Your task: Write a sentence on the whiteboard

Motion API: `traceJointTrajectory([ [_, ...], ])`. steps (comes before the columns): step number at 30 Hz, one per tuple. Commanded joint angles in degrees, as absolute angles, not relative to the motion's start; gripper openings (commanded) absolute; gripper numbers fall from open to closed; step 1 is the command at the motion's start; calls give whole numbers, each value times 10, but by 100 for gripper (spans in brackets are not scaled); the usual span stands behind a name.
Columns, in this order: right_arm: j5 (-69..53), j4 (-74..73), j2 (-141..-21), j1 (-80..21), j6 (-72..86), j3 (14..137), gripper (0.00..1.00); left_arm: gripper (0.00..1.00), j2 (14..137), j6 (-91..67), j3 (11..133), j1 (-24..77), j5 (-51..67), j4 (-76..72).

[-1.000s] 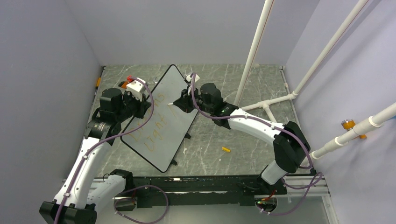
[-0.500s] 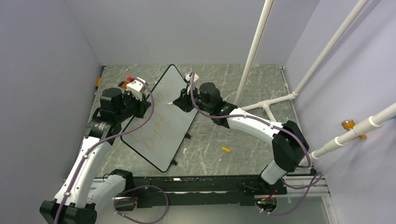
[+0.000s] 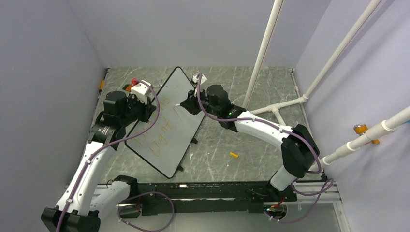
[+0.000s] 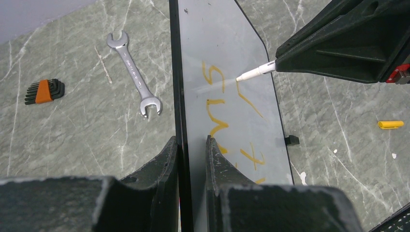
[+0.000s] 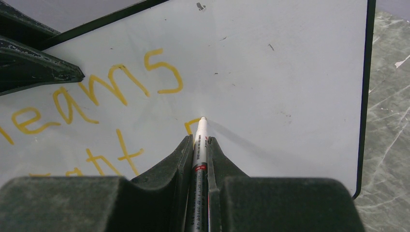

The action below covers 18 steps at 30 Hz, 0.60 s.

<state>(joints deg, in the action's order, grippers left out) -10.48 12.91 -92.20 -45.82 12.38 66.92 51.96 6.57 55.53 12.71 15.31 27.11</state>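
Clamped tight in the right gripper (image 5: 199, 141): a slim white marker pen (image 5: 201, 126), nib pressed to the large flat white whiteboard with the thin black rim (image 5: 290, 72). Shifted a touch toward the board's far end over the last second, in the top view, nothing more than a short stroke's worth. Shows at the nib as a small orange corner mark, probably the opening of a fresh letter.

Out from the tip now: to the left of it, the orange handwritten sentence (image 5: 111, 89), two lines so far, the upper ending in "eams", the lower in a crossed "t". Reads like two words done and a third just begun, so well into the task but not through it.

Across the board, pinched on the black rim by the left gripper (image 4: 192, 144), one finger on each face, steadying the panel. No sign of drift there against a second back; good for clean strokes.

Stands tilted on the grey marbled table (image 4: 72, 140), between the two arms. Beyond the rim, well apart: a silver open-ended wrench (image 4: 134, 72), a fan of black hex keys in an orange holder (image 4: 43, 91), and, on the other side, a small yellow cap (image 4: 390, 124).
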Motion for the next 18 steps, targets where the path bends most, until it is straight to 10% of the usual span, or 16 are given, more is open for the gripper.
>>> traceJointTrajectory([
  [1, -93, 133, -924, -455, 121, 670, 0, 0, 533, 112, 537, 140, 177, 360],
  [18, -145, 141, -897, -458, 139, 620, 0, 0, 530, 112, 537, 139, 176, 338],
])
